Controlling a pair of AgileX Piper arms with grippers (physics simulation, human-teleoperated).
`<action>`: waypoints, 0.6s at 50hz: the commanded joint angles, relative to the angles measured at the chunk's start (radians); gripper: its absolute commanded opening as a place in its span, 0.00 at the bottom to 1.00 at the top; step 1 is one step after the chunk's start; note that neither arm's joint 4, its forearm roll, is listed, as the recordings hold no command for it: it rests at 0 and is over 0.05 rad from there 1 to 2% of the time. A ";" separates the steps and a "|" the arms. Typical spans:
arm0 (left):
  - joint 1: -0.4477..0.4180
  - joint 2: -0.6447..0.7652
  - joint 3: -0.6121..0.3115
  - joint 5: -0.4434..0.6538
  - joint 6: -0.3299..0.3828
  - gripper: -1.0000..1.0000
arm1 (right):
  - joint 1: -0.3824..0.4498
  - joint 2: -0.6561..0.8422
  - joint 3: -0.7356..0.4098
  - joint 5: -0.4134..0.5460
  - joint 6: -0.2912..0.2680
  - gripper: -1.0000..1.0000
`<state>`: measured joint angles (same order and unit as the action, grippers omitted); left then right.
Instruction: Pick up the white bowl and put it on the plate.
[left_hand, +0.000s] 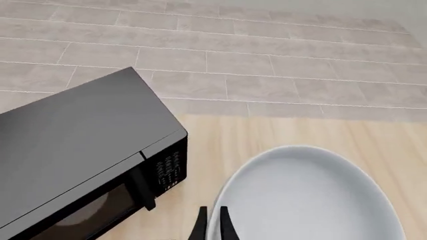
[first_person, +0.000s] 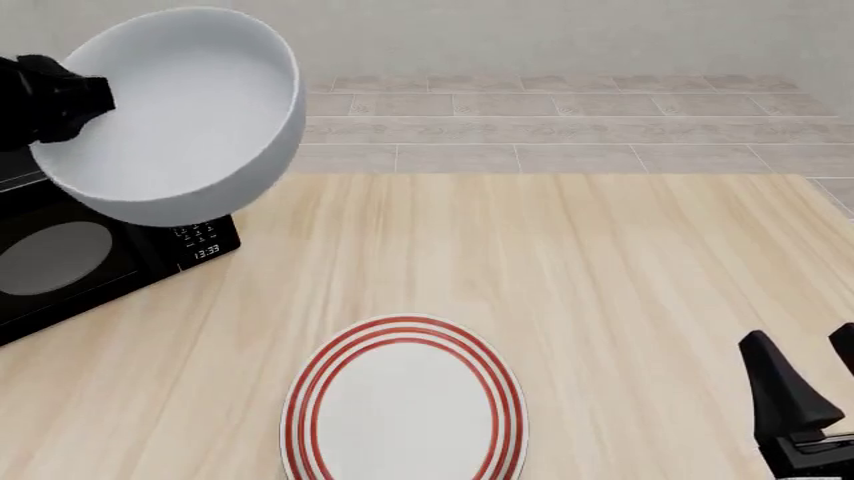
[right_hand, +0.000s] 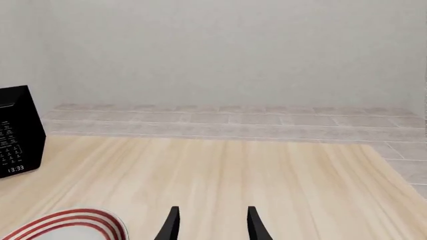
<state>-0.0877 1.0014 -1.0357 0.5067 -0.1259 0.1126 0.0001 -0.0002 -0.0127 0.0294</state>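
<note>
Nearest the camera in the front view, the plate (first_person: 404, 402) is lying flat on the tabletop (first_person: 601, 270), its near edge running out of the picture. Nothing is resting on it, and the wood around it is showing bare on every side. The right wrist view is catching only a sliver of the plate's red rings (right_hand: 73, 222).

To the plate's right, near the front corner, the right tool (first_person: 807, 385) is sitting low with its dark fingers pointing up and forward. Its fingers (right_hand: 171, 225) are standing apart with a clear gap between them and nothing in that gap. It is well apart from the plate.

Farther back on the left, a black microwave (first_person: 94, 260) is sitting on the tabletop with its display lit. It is standing well behind and left of the plate.

Above the microwave, the bowl (first_person: 174, 115) is hanging in the air, tilted so its hollow is facing the camera, and is covering part of the microwave's top. The left tool (left_hand: 213, 225) is gripping it at the rim on the left side: in the left wrist view the fingers are sitting closely together, pinching the bowl's edge (left_hand: 307, 195). The bowl is well apart from the plate, up and to the left of it.

Beyond the tabletop, a tiled floor (first_person: 561, 130) is stretching to a pale wall.
</note>
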 joint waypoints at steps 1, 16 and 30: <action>-0.065 -0.061 0.051 -0.013 0.035 0.00 | -0.004 0.000 0.000 -0.004 0.002 1.00; -0.161 -0.086 0.150 -0.064 0.045 0.00 | -0.007 0.000 0.000 -0.005 0.002 1.00; -0.272 -0.083 0.260 -0.153 0.049 0.00 | -0.013 0.000 0.000 -0.004 0.005 1.00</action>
<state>-0.2909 0.9196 -0.8397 0.4118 -0.0858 0.1036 0.0001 -0.0001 -0.0179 0.0316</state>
